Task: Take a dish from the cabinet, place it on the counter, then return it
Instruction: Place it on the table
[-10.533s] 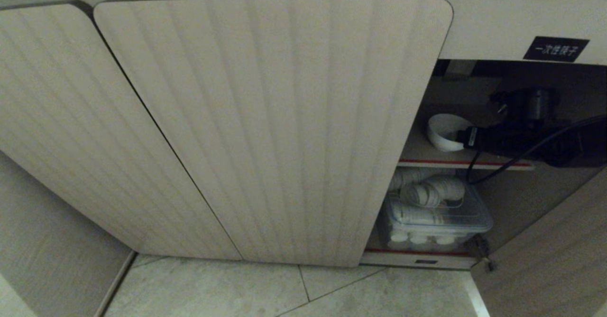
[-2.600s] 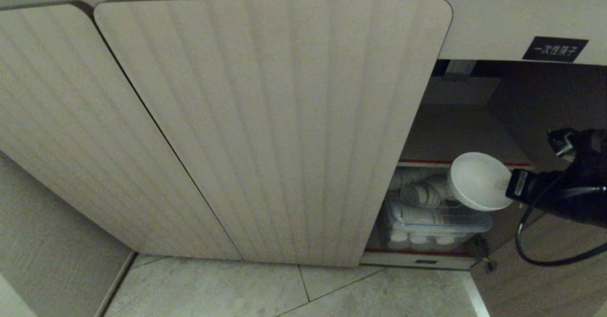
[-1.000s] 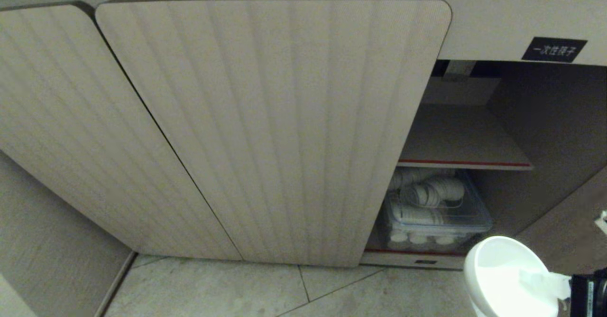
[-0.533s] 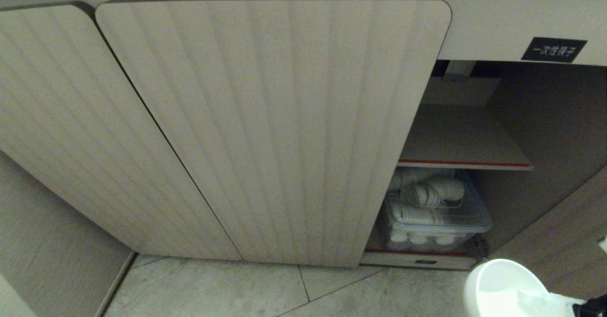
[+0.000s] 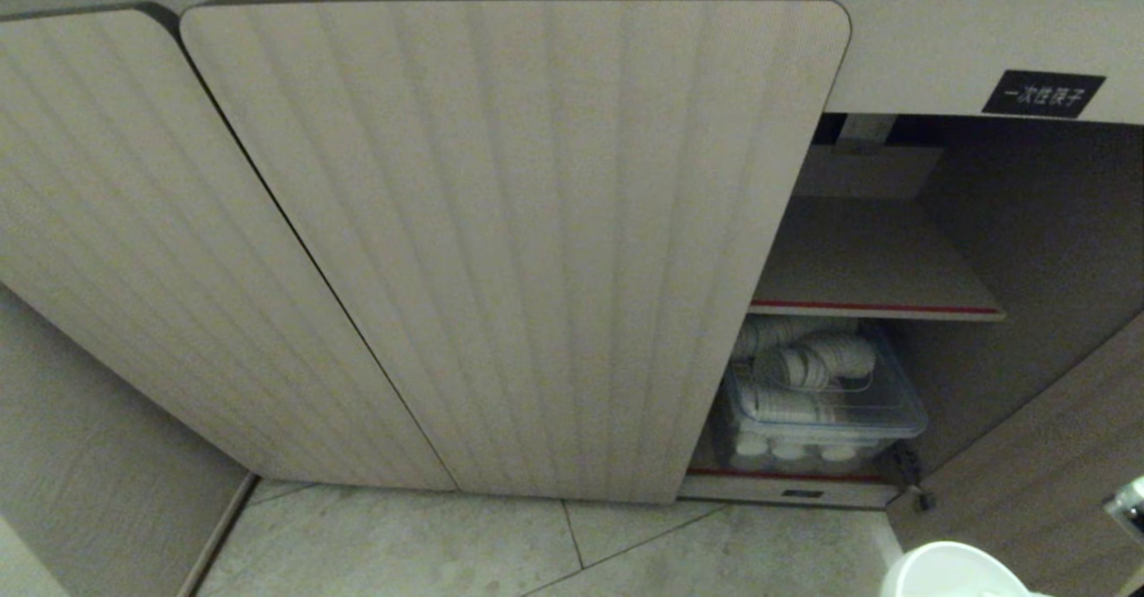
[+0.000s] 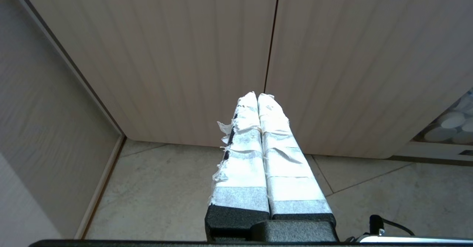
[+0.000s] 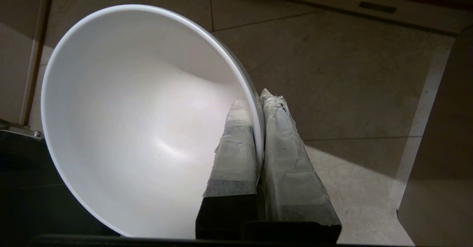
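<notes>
One dish (image 7: 140,128), a plain white bowl, is clamped by the right gripper (image 7: 258,102) low in front of the cabinet (image 5: 518,248), above the floor tiles (image 7: 332,73); in the head view only its rim shows at the bottom right corner. The jaws are clenched on the bowl's wall, one finger inside and one outside. The left gripper (image 6: 258,97) hangs parked before the closed ribbed doors, jaws pressed together on nothing.

Risks noted:
- Grip is on a thin rim at one side only, so the bowl's weight hangs off the fingers. A quick swing or wrist roll on the way up to the surface could let it pivot or slip and break on the tiles.
- The surface is not in view, so clearance on the lift cannot be judged.

Surroundings: the open door (image 5: 1037,454) stands just beside the bowl and could be clipped. The red-edged shelf (image 5: 876,306) is bare. Below it, a clear box (image 5: 822,418) holds sleeves of small cups (image 5: 813,360).
</notes>
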